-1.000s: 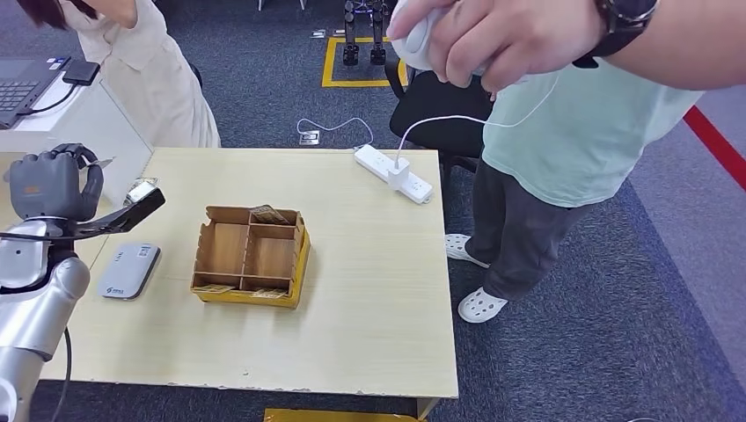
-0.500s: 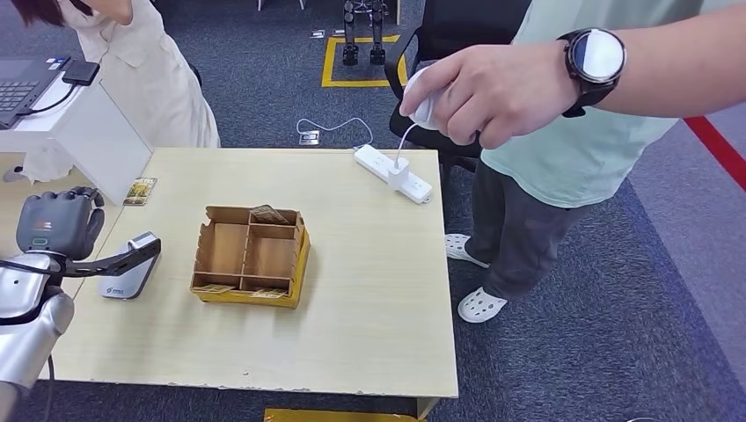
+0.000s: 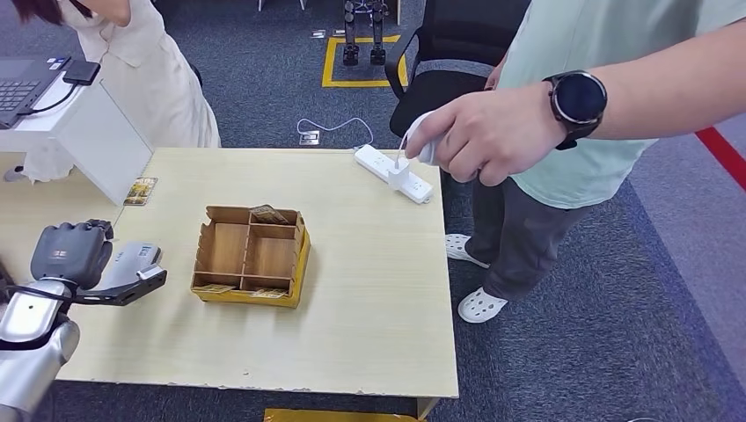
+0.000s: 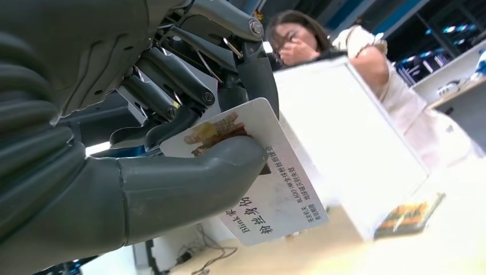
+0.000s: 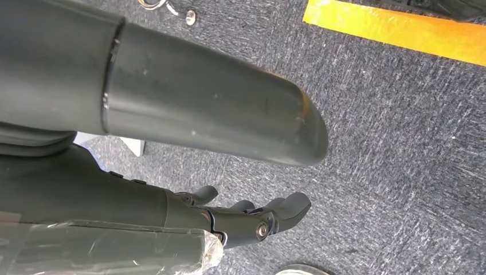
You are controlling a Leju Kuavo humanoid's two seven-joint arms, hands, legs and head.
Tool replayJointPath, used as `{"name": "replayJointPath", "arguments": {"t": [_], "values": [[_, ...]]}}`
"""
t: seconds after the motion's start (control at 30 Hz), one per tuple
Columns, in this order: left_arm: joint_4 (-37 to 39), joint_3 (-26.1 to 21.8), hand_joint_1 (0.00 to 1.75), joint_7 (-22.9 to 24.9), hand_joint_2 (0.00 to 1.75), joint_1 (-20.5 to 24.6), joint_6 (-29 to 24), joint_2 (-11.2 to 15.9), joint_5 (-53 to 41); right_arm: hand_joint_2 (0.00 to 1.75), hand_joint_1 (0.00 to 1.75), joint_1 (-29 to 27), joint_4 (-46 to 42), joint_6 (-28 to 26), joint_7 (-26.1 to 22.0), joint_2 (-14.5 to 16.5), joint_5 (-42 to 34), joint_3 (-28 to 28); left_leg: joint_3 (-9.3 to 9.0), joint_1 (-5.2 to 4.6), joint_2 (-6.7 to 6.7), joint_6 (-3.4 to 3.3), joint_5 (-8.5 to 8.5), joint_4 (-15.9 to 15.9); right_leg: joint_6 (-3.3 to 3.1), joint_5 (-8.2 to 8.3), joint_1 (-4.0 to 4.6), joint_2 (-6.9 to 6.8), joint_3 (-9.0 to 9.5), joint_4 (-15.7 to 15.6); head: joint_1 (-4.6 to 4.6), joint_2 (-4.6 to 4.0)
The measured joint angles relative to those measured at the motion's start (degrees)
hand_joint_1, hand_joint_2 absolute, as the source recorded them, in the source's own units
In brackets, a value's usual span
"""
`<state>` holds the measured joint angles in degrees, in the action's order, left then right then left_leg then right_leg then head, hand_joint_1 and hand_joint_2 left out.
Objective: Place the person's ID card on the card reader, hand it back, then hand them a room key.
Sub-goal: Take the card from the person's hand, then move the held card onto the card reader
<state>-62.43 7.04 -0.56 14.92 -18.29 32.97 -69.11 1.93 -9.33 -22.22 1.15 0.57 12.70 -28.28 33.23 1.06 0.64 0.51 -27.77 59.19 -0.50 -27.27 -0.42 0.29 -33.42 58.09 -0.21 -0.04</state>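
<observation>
Lowered and pulled nearer since the earlier frame: left hand, now held over the card reader at the table's left edge. ID card is pinched between thumb and fingers. Right hand is hung over carpet, fingers loosely apart, nothing held.

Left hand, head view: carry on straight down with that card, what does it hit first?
Probably the card reader directly beneath the ID card that the left hand holds; depth is unclear.
</observation>
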Motion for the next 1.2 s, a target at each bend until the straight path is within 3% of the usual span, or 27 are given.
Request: {"name": "replayJointPath", "arguments": {"t": [0.5,1.03,1.2], "values": [[4.8,0.0,1.75,1.3,1.75,-3.7,-2.2,-3.9,-1.1,0.0,0.0,0.3,0.0,-0.2,0.3,0.0,0.3,0.1,0.01,0.0,-0.03,0.0,0.0,0.0,0.0,0.0,0.0,-0.04,0.02,0.0,-0.01,0.0],[11.0,0.0,1.75,3.0,1.75,-4.1,-5.0,-6.9,-3.8,0.0,0.0,0.4,0.0,-0.3,0.2,0.0,0.6,0.2,-0.04,0.01,-0.04,0.02,0.01,0.0,-0.01,0.0,0.0,-0.08,0.08,0.0,-0.01,0.0],[11.0,-1.7,1.75,-0.8,1.75,-4.1,-11.8,-7.7,1.0,0.0,0.0,0.4,0.0,-0.4,0.2,0.0,1.0,0.2,-0.05,0.02,-0.05,0.03,0.02,0.0,-0.01,0.0,0.01,-0.08,0.07,0.0,-0.01,0.0]]}}
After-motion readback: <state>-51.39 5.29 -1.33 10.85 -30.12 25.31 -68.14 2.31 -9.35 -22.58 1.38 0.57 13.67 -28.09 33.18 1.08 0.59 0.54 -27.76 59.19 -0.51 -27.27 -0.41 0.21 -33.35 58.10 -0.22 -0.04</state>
